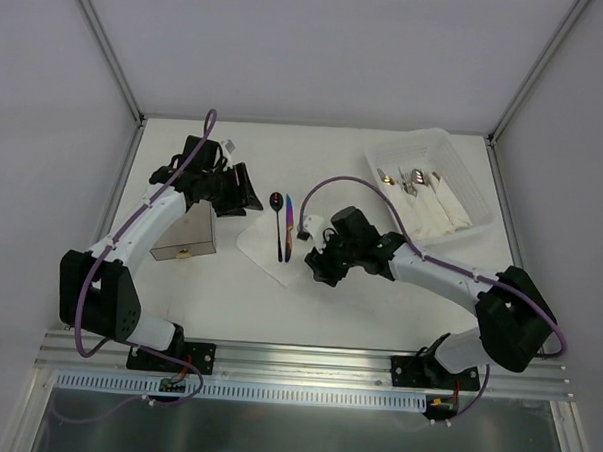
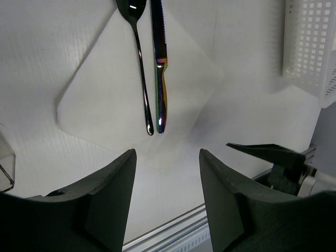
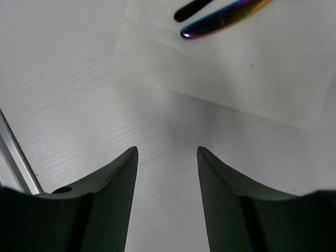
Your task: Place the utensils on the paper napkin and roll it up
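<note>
Spoon and iridescent knife lie together on the paper napkin; left tool and right tool gape empty, seemingly above the tabletop.

One spoon and one knife on an open napkin, one basket.

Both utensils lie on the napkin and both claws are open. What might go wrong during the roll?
The napkin is thin and lies flat, so the right claw, open beside it, may miss the edge or tear it. The spoon and knife lie loose side by side; lifting the paper may slide them apart or off.
</note>
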